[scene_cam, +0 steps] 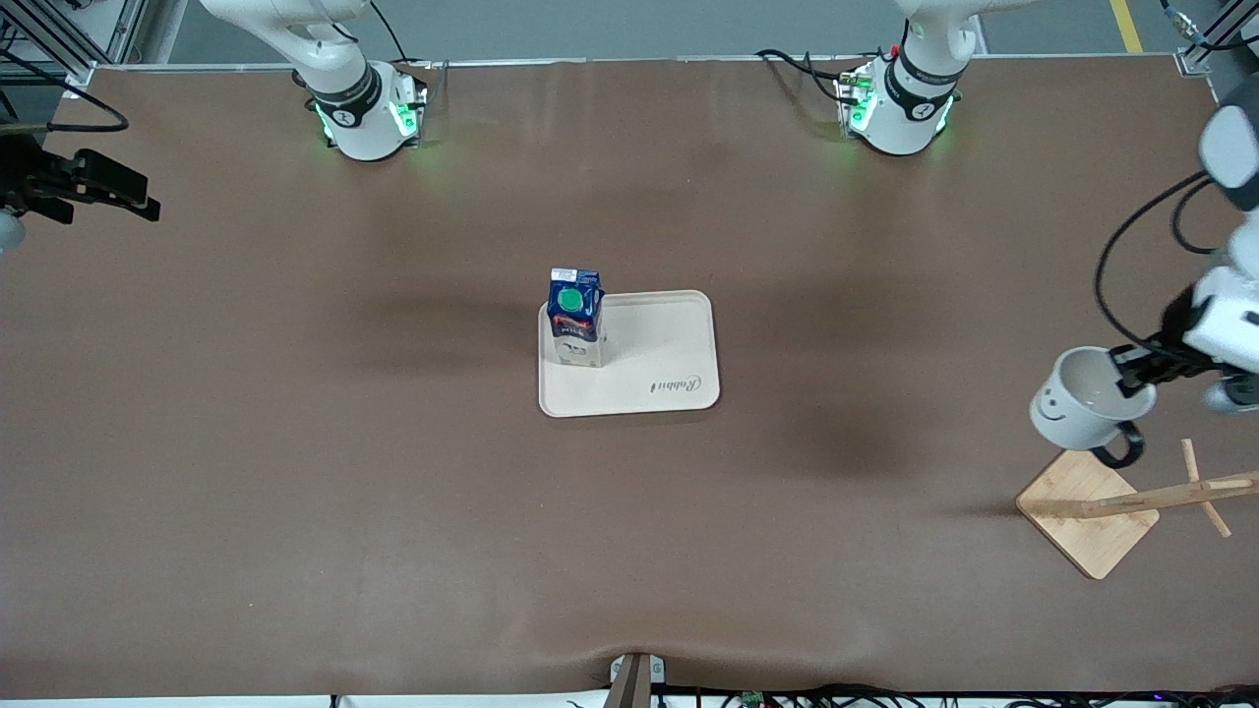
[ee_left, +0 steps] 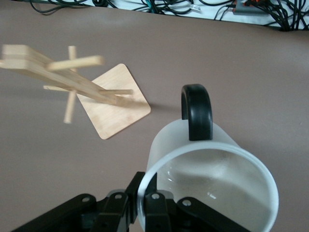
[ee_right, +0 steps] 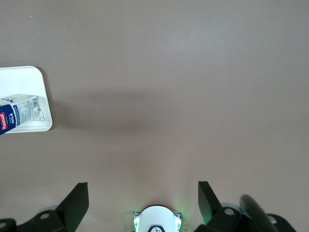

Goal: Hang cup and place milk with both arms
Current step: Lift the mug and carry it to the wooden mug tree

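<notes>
Across the brown table point(scene_cam: 295, 472), seen from the front camera, the cream tray point(scene_cam: 669, 334) lies at the centre, and the milk point(scene_cam: 575, 317) already stands upright on it, in the corner toward the right arm's end, at about ten o'clock on the tray. That half of the job looks done.

Out at four o'clock from the tray, at the left arm's end, stands the wooden rack point(scene_cam: 1087, 511), a square base with a post and cross pegs point(ee_left: 77, 63). The left gripper point(scene_cam: 1141, 372) hangs beside the rack with its jaws clamped on the rim of the cup point(scene_cam: 1082, 398), one finger inside the wall. The cup is roughly upright, smiley face outward, with its black loop handle point(ee_left: 197, 112) turned toward the pegs, probably so the loop can slide onto one.

At nine o'clock from the tray, the right gripper point(scene_cam: 93, 187) waits at the table's edge, jaws spread wide and holding nothing.
</notes>
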